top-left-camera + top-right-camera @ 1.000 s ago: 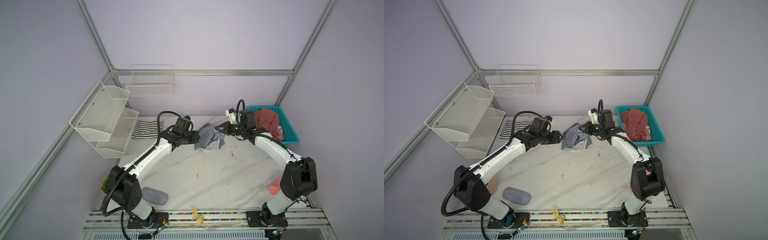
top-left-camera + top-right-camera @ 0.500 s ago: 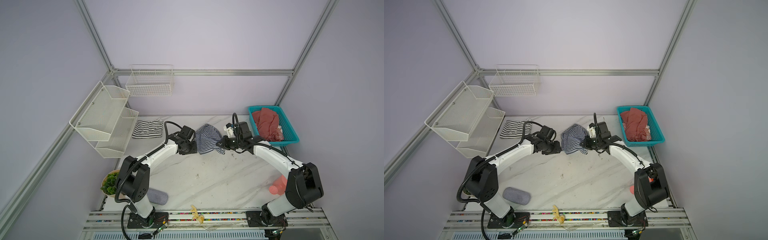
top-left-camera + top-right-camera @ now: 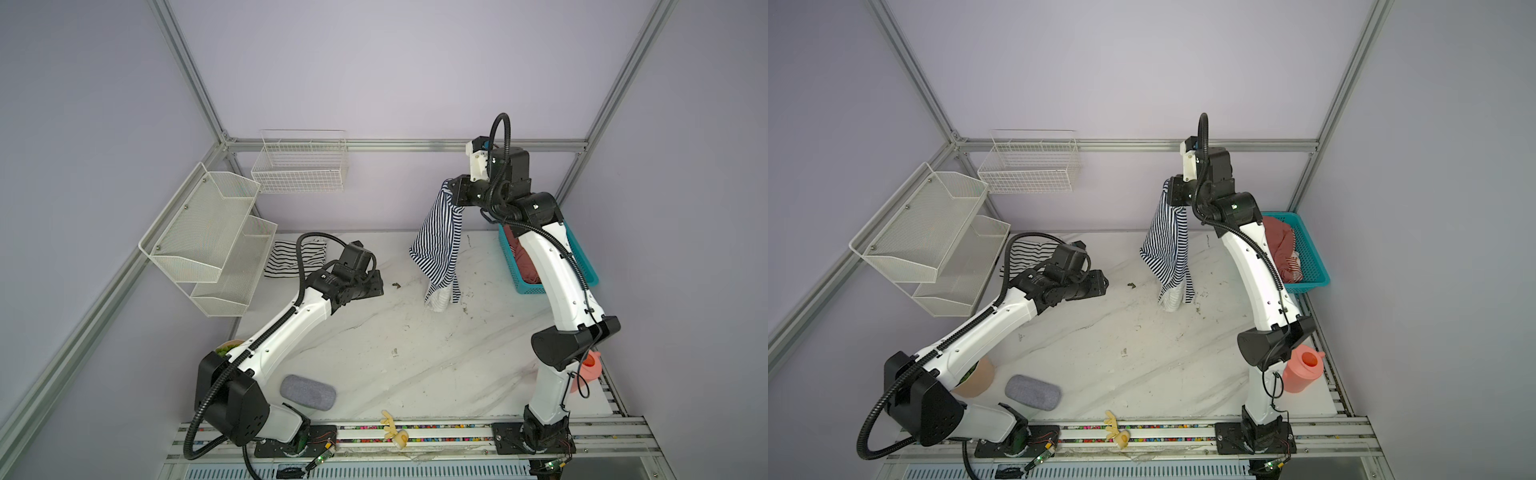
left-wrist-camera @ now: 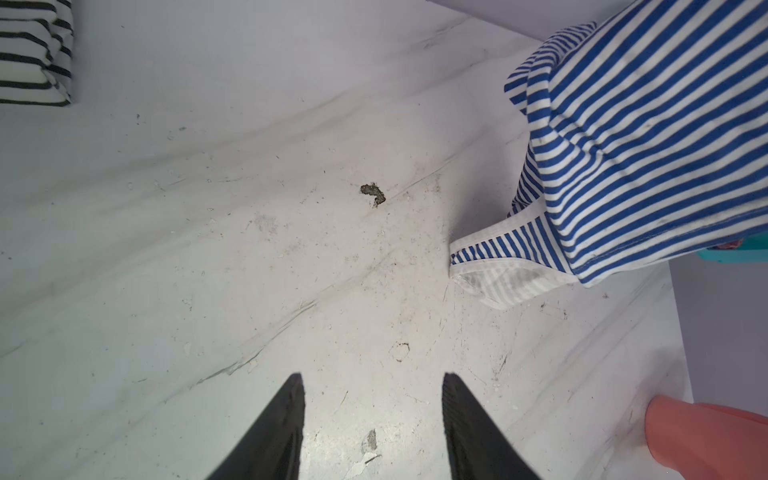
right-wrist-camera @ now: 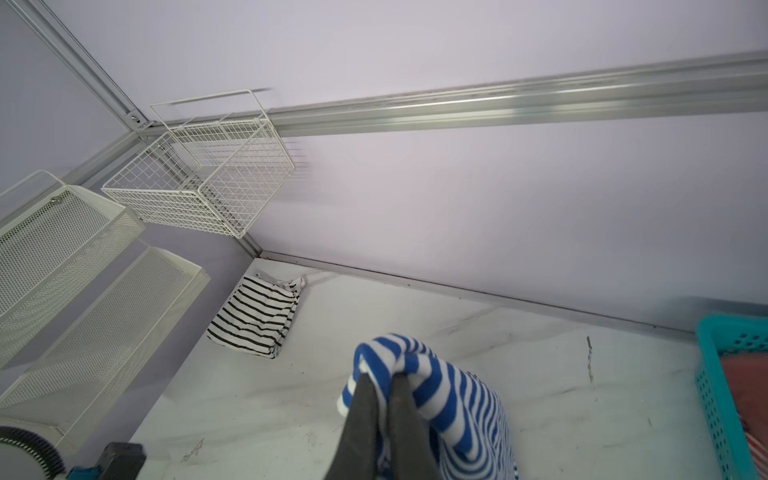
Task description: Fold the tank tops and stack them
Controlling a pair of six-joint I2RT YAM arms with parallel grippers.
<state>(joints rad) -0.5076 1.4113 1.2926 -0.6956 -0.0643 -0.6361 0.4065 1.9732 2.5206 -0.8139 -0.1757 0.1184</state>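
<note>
My right pincer [image 5: 380, 378] clamps the hanging navy-and-white striped cloth tank top [image 3: 438, 245]. My left pincer [image 4: 372, 376] sits apart above the surface [image 3: 374, 340].

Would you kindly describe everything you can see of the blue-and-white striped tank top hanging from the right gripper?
The tank top is soft cloth with dense thin blue-and-white stripes and white trim along its straps. The right gripper is shut on a bunched upper edge, holding it high above the table. It hangs down crumpled and unfolded, the paler inside showing at the bottom. Its lowest strap reaches the table or just above; contact cannot be told. Nothing else touches it.
</note>
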